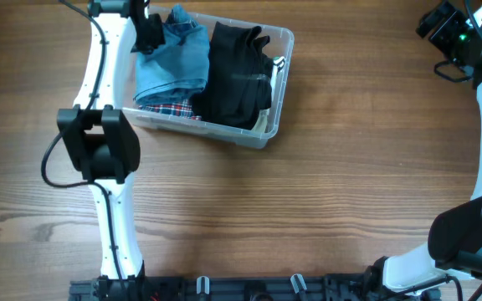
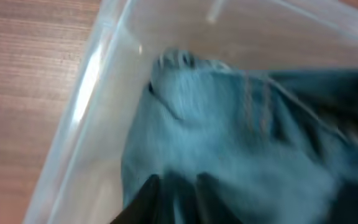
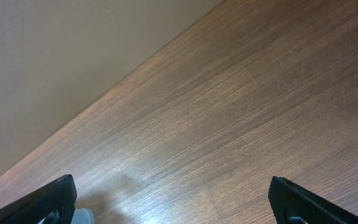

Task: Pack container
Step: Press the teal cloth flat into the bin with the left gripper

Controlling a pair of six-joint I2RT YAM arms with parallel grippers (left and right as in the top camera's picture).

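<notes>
The clear plastic container (image 1: 279, 80) stands at the back left of the table. It holds a blue denim garment (image 1: 174, 60), a black garment (image 1: 237, 75) and a plaid garment (image 1: 171, 108) under the denim. My left gripper (image 1: 151, 33) is down in the container's back left corner. In the left wrist view its fingers (image 2: 176, 186) are close together over the blue denim (image 2: 229, 124) beside the container wall (image 2: 98, 93). My right gripper (image 1: 442, 23) is at the far back right, away from the container. Its fingers (image 3: 169, 190) are wide open and empty above bare wood.
The wooden table (image 1: 325, 192) stretches in front of and to the right of the container. The left arm's body (image 1: 99, 142) stands just left of the container's front corner. A black rail (image 1: 249, 288) runs along the table's front edge.
</notes>
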